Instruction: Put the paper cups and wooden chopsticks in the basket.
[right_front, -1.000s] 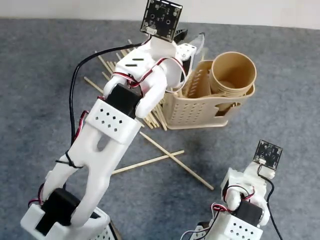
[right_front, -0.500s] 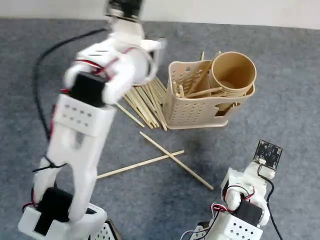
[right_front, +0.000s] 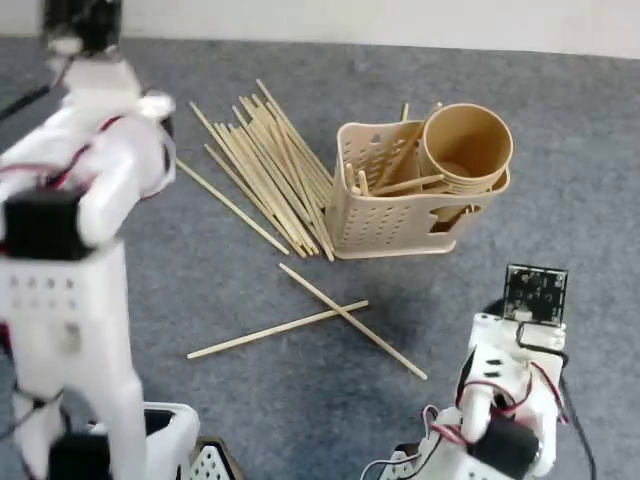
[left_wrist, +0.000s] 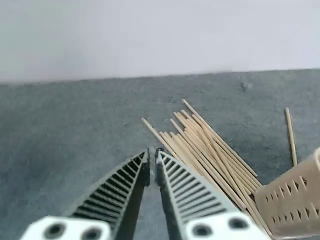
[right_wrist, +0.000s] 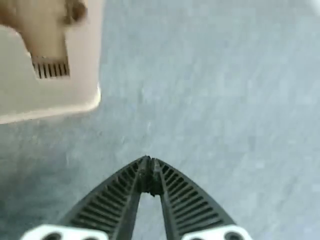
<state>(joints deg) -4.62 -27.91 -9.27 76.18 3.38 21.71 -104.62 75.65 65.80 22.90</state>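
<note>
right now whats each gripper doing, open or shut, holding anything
Left gripper: shut, holding nothing.
Right gripper: shut, holding nothing.

A hand could pass over the bare bench (right_front: 560, 240) between basket (right_front: 390, 225) and right arm (right_front: 505, 400). Toward the left arm (right_front: 60, 300), a chopstick pile (right_front: 265, 150) lies against the basket. Two crossed sticks (right_front: 335, 313) lie in front.

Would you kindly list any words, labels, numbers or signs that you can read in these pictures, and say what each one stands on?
No text here can be read.
The basket, paper cups and chopsticks show no print.
The circuit board on an arm's wrist has tiny marks, too small to read.
</note>
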